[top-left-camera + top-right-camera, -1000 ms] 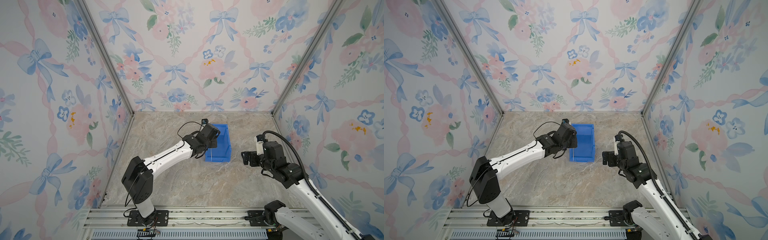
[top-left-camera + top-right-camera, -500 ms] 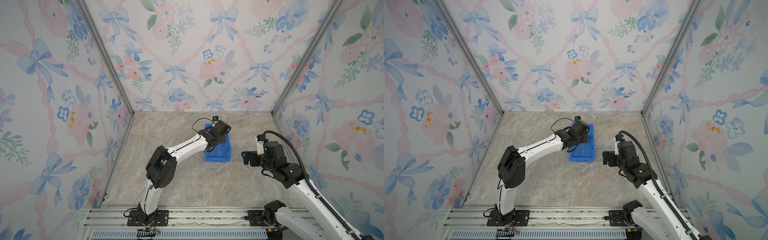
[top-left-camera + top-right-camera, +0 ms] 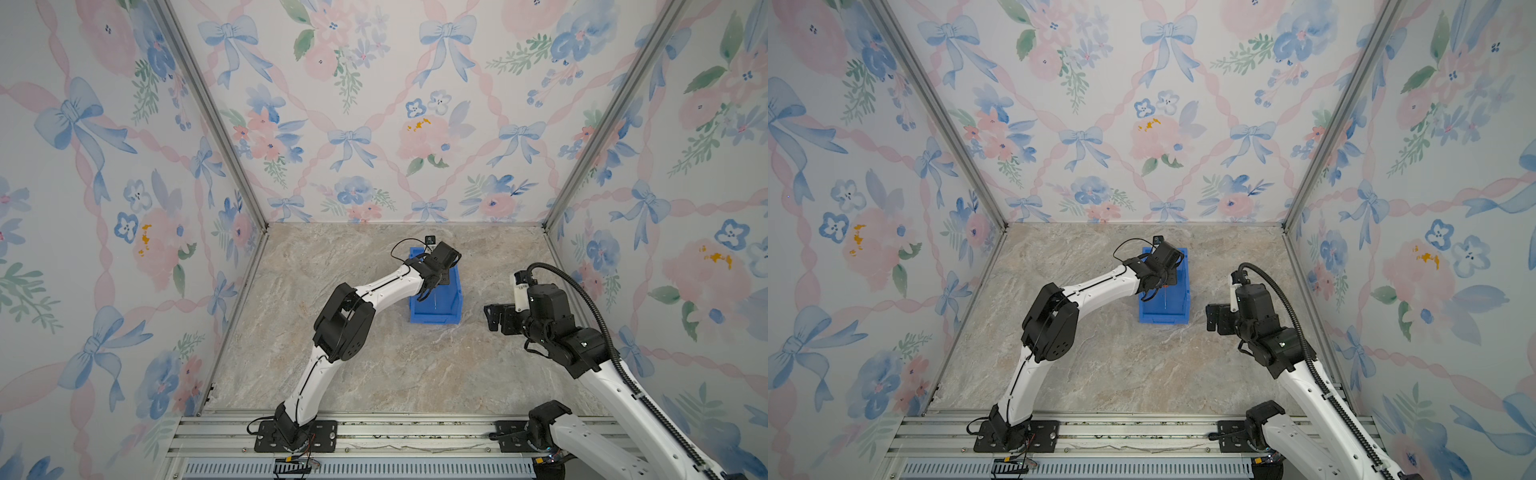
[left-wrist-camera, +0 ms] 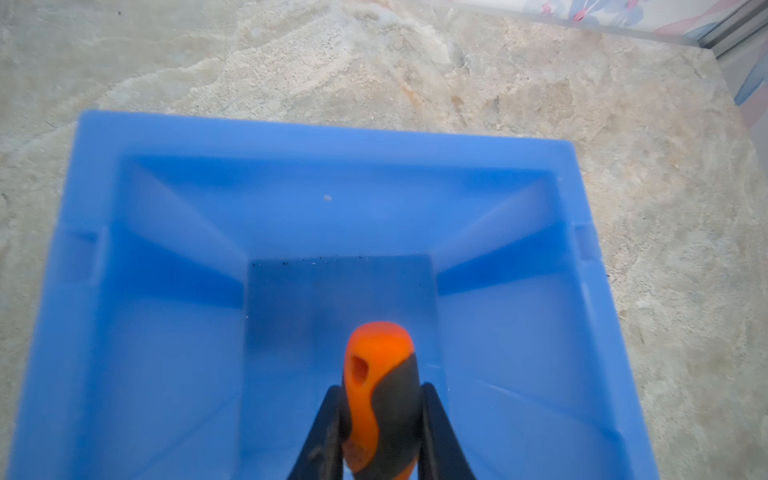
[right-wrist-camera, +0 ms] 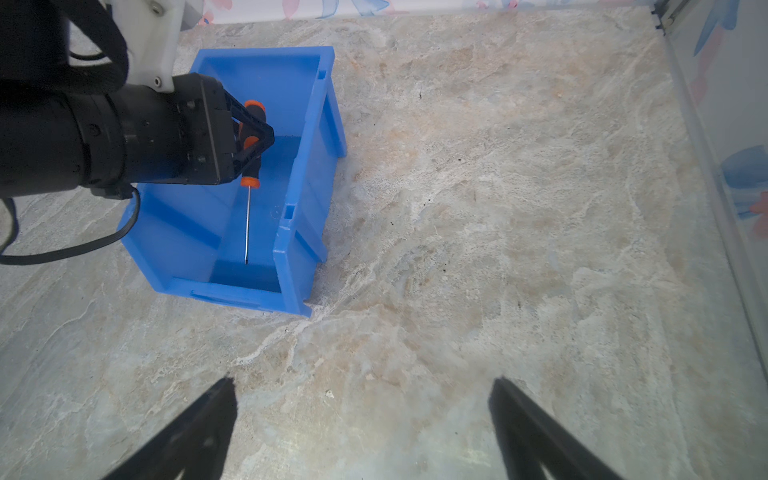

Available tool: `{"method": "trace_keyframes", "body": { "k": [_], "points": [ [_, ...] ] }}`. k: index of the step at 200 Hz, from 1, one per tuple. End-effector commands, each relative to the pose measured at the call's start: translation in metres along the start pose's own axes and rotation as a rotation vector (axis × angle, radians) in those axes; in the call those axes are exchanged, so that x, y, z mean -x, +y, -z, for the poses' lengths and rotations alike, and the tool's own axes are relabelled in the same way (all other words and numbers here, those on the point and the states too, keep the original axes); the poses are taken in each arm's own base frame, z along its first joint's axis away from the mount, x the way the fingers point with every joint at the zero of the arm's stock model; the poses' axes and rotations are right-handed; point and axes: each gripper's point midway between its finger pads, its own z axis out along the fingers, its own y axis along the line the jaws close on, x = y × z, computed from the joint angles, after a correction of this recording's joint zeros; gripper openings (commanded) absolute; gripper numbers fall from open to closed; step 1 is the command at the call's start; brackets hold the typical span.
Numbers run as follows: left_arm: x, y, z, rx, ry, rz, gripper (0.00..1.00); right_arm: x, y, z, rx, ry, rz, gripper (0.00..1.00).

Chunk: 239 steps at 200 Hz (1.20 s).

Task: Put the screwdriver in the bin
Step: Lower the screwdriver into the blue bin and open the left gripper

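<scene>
The left gripper squeezes tight on the orange-and-black handle of the screwdriver, holding it over the inside of the blue bin so it can fall in when let go, while the right gripper hangs off to the side over the table, spread wide and holding nothing.

A beige tabletop with a veined marble pattern carries a few tiny dark specks. Walls papered with blue bows, pink ribbons and flowers rise from its back, left and right edges, with slanting aluminium posts at the two back corners. Along its front edge run grey metal rails, and below them a slotted strip.
</scene>
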Motion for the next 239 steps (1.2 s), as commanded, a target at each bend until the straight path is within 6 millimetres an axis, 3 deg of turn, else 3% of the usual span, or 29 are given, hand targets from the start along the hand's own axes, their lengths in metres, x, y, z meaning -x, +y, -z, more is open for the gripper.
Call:
{"method": "trace_keyframes", "body": {
  "k": [1,145,202,239],
  "points": [
    [-0.002,0.004,-0.011,0.021,0.003,-0.014,0.00,-0.001,-0.003,0.003,-0.009,0.007,-0.007,0.97],
    [-0.039,0.012,-0.047,0.072,0.065,-0.031,0.00,-0.003,-0.009,0.000,-0.026,0.007,-0.006,0.97],
    [-0.040,0.010,-0.047,0.076,0.060,-0.032,0.16,-0.003,-0.009,0.002,-0.026,0.002,-0.008,0.97],
    [-0.037,0.009,-0.044,0.074,0.051,-0.033,0.20,-0.001,-0.009,0.002,-0.026,-0.004,-0.009,0.97]
  ]
}}
